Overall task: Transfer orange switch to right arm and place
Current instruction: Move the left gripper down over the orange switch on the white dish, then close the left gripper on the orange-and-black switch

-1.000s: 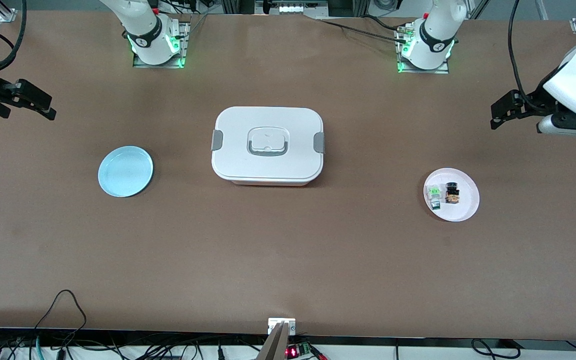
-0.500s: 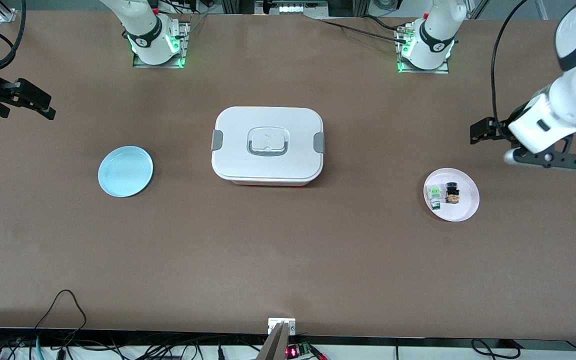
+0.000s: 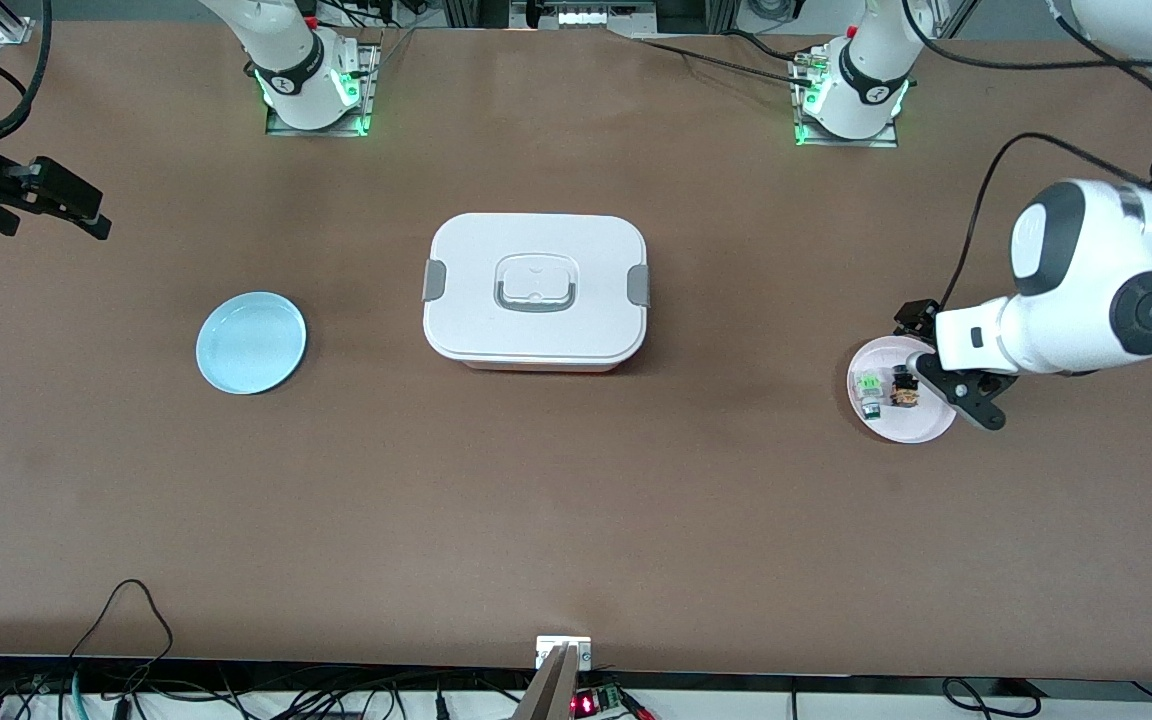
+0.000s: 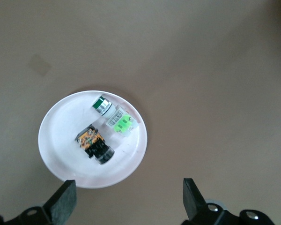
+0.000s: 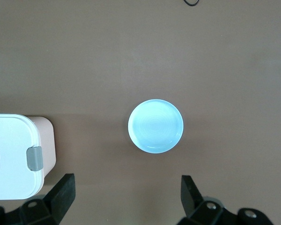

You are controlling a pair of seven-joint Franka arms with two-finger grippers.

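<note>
Starting near the front camera: bare brown tabletop [image 3: 576,520] there, nothing on it. Farther up, toward the left arm's end, a small white plate [image 3: 931,425] with two tiny parts on it. Orange switch [image 3: 903,387] lying on its side on that plate, black body with an orange-tan end, just beside a small green-and-white part [image 3: 869,392]. Close together, maybe touching; hard to tell.

Left hand [image 3: 948,372] hanging over the edge of the white plate, fingers [image 4: 65,201] wide apart and holding nothing. Not yet down on the switch.

Looks very light and hard, probably smooth plastic, so likely to slip or tip if squeezed off-centre. Best to pinch across the black blocky middle, on the two flat sides, and not on the round end. Needs care to keep the fingers off the green-and-white part, since a bump could push both around the plate. Should also leave some of the switch sticking out for the other hand to take.

Farther up again: a blue plate [image 3: 251,342] toward the right arm's end, and a big white lidded box [image 3: 536,290] in the middle. Right hand [image 3: 76,212] waiting high over the tabletop edge, below the blue plate in its own view, fingers apart and empty.
</note>
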